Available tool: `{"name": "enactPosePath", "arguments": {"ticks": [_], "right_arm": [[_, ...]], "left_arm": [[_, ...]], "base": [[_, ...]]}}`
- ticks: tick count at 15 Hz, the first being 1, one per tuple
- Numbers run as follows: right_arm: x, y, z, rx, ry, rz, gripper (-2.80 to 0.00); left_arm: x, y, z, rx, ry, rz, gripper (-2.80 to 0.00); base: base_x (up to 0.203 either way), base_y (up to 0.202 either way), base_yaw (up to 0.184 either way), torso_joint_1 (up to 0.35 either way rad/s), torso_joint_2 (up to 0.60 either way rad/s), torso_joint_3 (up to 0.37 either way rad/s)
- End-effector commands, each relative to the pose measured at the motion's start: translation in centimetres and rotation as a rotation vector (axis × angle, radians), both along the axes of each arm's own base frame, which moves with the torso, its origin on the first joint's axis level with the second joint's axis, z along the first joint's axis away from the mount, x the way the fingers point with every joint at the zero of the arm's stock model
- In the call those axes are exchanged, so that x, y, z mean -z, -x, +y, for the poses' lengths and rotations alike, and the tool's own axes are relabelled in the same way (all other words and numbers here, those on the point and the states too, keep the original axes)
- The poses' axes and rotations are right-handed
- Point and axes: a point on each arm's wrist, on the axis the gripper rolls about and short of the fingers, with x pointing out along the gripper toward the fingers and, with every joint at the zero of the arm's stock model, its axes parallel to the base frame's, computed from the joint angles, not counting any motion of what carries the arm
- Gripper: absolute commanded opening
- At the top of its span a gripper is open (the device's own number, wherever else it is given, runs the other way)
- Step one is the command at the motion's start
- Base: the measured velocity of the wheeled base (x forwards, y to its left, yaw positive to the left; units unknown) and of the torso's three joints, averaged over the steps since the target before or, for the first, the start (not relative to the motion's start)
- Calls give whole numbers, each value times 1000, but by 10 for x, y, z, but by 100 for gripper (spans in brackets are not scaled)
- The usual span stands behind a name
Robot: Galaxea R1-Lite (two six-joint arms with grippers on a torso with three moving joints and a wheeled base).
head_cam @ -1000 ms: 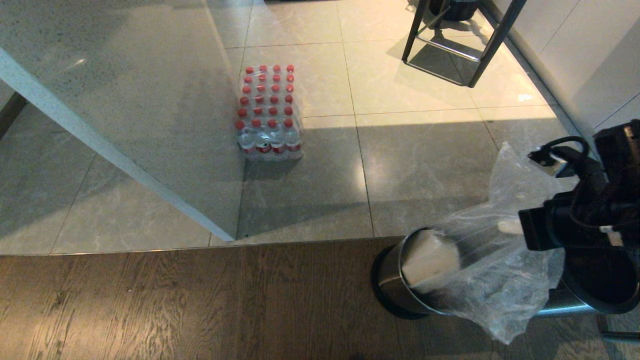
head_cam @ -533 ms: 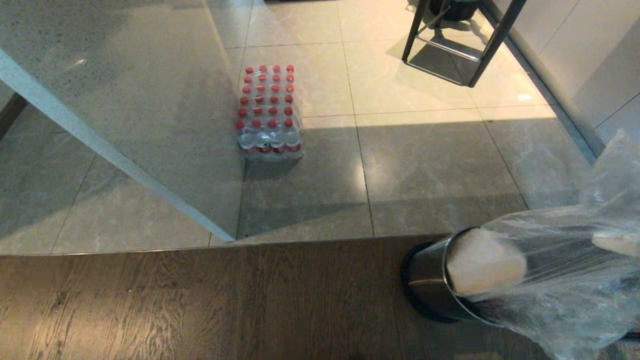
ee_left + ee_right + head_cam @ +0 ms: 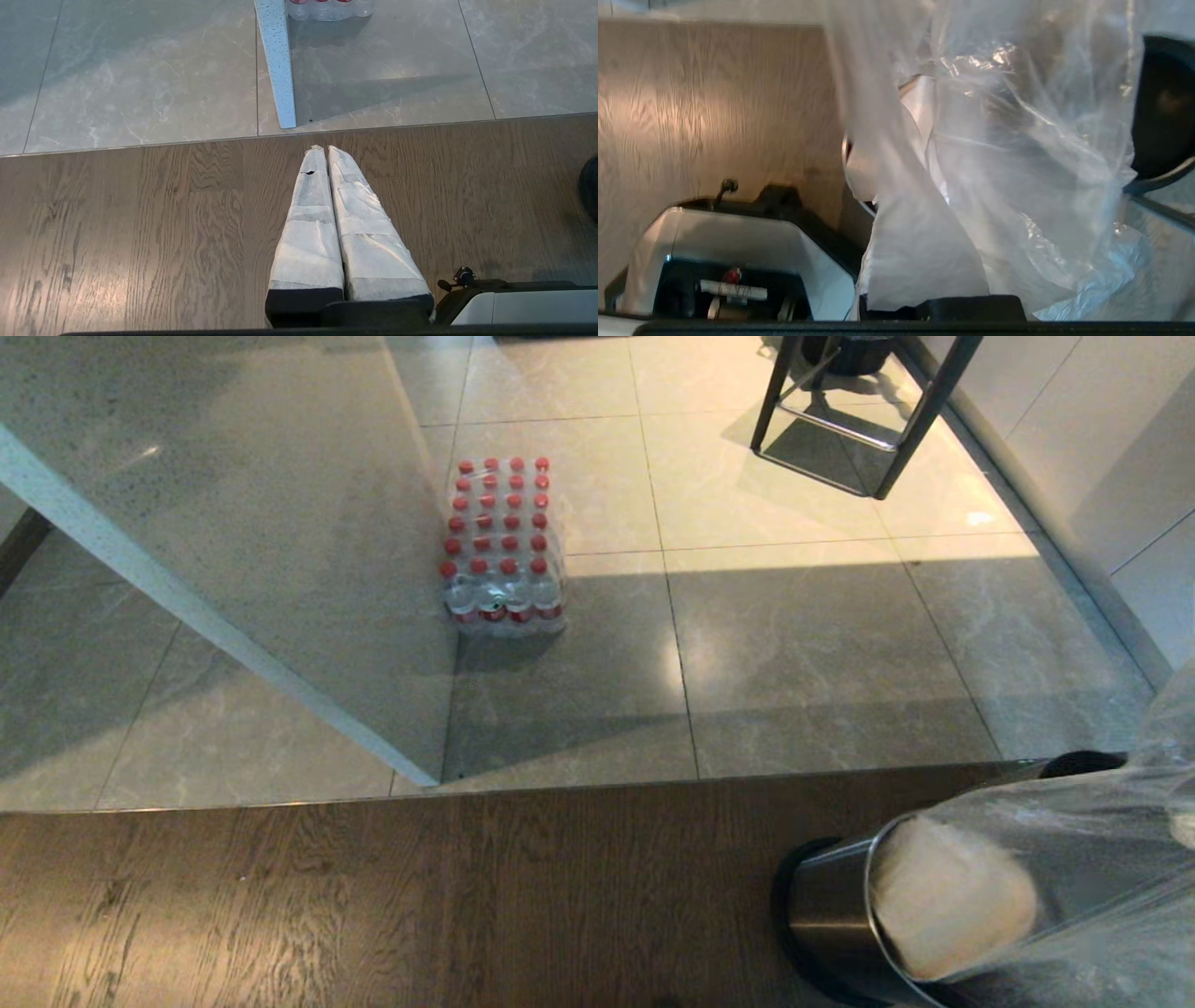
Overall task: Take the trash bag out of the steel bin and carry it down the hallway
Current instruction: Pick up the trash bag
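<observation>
The right gripper [image 3: 920, 196] is closed tight, its white-wrapped fingers [image 3: 920, 261] pinching a fold of the trash bag [image 3: 1074, 859]; in the right wrist view the thin film drapes over and around them, so the fingertips themselves are veiled. In the head view that gripper is out of sight past the right edge, and the bag stretches taut from the mouth of the steel bin [image 3: 826, 919] toward 3 o'clock.

The bag is clear, crinkled plastic, glossy where light catches the creases. A pale beige blocky lump [image 3: 943, 896] sits inside it, right at the bin's rim, half out of the opening. The bin is a small round cylinder of brushed steel with black trim at its base; it is tipped toward the pull, down at 5 o'clock in the head view, on the wooden floor [image 3: 373, 896], whose planks are brown with a visible grain.

The left gripper [image 3: 323, 149] hangs over the same wood, its two long fingers [image 3: 308, 233] pressed together and holding nothing; they are wrapped in white fabric-like tape.

Beyond the wood lies a floor of glossy grey-beige marbled tiles [image 3: 803, 644]. A shrink-wrapped pack of bottles [image 3: 502, 546] with red caps stands on them near 12 o'clock, beside a speckled pale panel [image 3: 233, 523]. A dark metal stool frame [image 3: 868, 411] stands at 1 o'clock.
</observation>
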Motion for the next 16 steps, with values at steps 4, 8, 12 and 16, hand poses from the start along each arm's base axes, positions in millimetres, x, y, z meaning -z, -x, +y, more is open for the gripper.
{"name": "enactPosePath", "arguments": {"ticks": [4,8,12,16], "right_arm": [[4,-7,0,-3,-19,18,-280],[-6,-22,-1,-17,-38,4,-280],[6,-26,1,-24,-63,48,-280],[-23,-37,-1,0,-83,-33,-280]], "left_arm": [[0,0,0,0,0,0,-280],[0,0,0,0,0,0,-280],[0,0,0,0,0,0,-280],[0,0,0,0,0,0,-280]], "base": [[0,0,0,0,0,0],[0,0,0,0,0,0],[0,0,0,0,0,0],[0,0,0,0,0,0]]}}
